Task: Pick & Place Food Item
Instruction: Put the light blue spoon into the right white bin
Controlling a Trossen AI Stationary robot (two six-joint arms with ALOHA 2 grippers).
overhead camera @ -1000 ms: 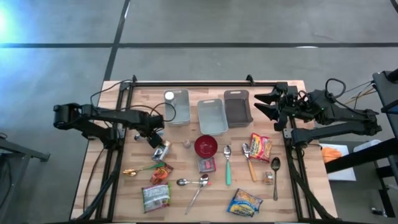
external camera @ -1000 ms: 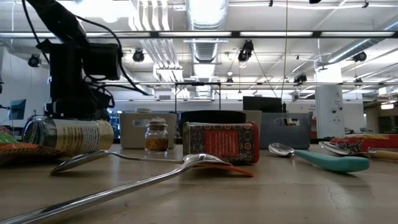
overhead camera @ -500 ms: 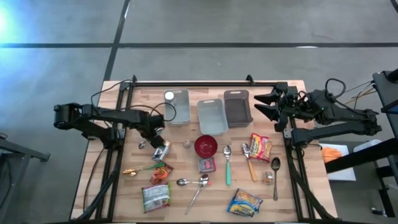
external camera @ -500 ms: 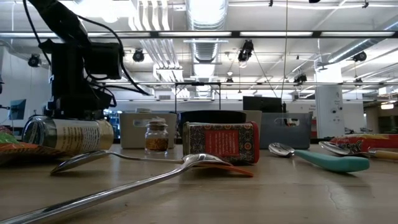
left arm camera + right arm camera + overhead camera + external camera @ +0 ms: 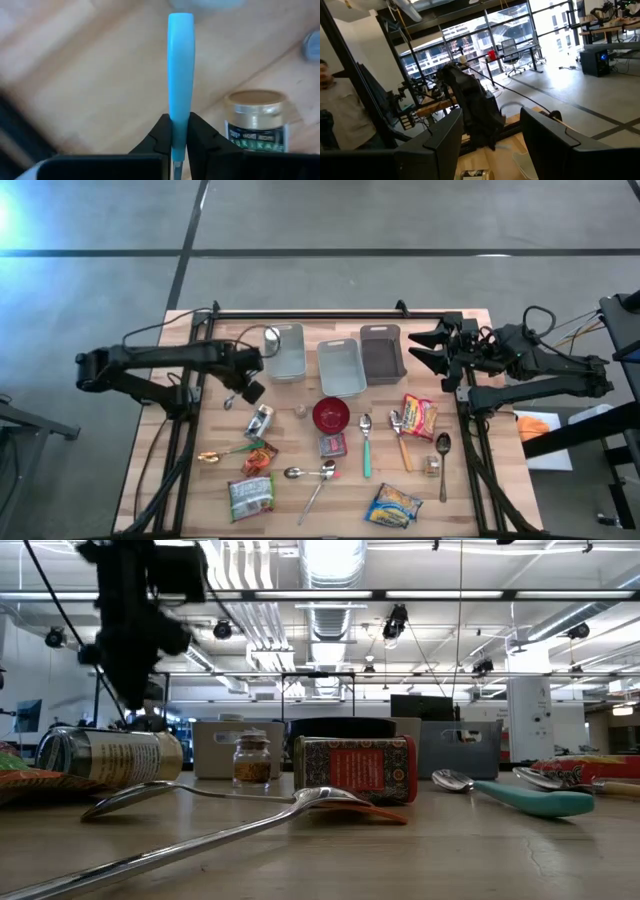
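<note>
My left gripper [image 5: 249, 387] hangs above the table's left part, pointing down, shut on a utensil with a light-blue handle [image 5: 180, 65]. The utensil's metal end [image 5: 230, 399] sticks out beside the gripper. In the low view the left arm [image 5: 135, 620] stands well above the tabletop. Below and beside the gripper, a can [image 5: 260, 420] lies on its side on the wood and also shows in the left wrist view [image 5: 257, 125]. My right gripper [image 5: 425, 352] waits open, held high and level at the far right, its fingers [image 5: 445, 145] apart with nothing between them. My left gripper pinches the light-blue handle [image 5: 180, 120] between its two fingers, toward the end where the handle meets the metal stem. The fingers come from above, pointing down. The handle's free end [image 5: 180, 20] juts out past the fingertips, and the utensil is lifted clear of the table.
Three bins [image 5: 340, 367] stand along the far edge. A red bowl [image 5: 331, 415], a red tin [image 5: 332, 444], a small spice jar [image 5: 299, 412], several spoons [image 5: 366, 442] and food packets [image 5: 250, 495] [image 5: 393, 505] [image 5: 419, 416] lie across the middle and near part.
My left gripper has risen from just beside the can, turning a little about its own axis, and has carried the blue-handled utensil up off the table. The can has stayed where it lay.
</note>
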